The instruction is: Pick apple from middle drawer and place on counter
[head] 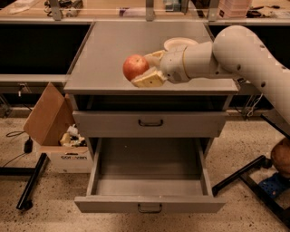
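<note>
The red apple (135, 66) with yellowish patches is held in my gripper (146, 69), whose pale fingers (149, 78) are shut on it. It hangs over the front part of the grey counter (108, 54), near its front edge. The arm reaches in from the right. Below, the middle drawer (149, 168) is pulled wide open and its grey floor is bare. The drawer above it (150, 122) is shut.
An off-white bowl (180, 43) sits on the counter behind the gripper. An open cardboard box (56, 129) with scraps stands on the floor at the left. A tan workbench (113, 10) runs along the back. Black stand legs (247, 174) lie at the right.
</note>
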{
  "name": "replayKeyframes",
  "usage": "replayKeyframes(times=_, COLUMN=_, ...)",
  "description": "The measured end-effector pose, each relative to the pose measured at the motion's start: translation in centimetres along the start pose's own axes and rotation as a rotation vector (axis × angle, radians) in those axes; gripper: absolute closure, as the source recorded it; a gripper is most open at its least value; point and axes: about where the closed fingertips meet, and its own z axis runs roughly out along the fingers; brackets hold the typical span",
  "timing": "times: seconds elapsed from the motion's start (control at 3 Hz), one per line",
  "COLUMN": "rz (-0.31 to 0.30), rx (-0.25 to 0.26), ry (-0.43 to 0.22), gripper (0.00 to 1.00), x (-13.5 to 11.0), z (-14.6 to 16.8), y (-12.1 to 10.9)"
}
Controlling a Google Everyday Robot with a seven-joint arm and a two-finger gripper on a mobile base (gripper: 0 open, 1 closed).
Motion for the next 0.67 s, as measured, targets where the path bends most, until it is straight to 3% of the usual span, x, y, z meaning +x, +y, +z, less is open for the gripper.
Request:
replayKeyframes(times=0.33, rz=0.075, rx=0.010, ry=-0.065, gripper=1.00, x=0.6, z=0.7, y=-3.5)
replayKeyframes(times=0.67, rz=0.143, rx=0.013, ry=-0.073, gripper=1.00, x=1.6, z=2.1, y=-6.5)
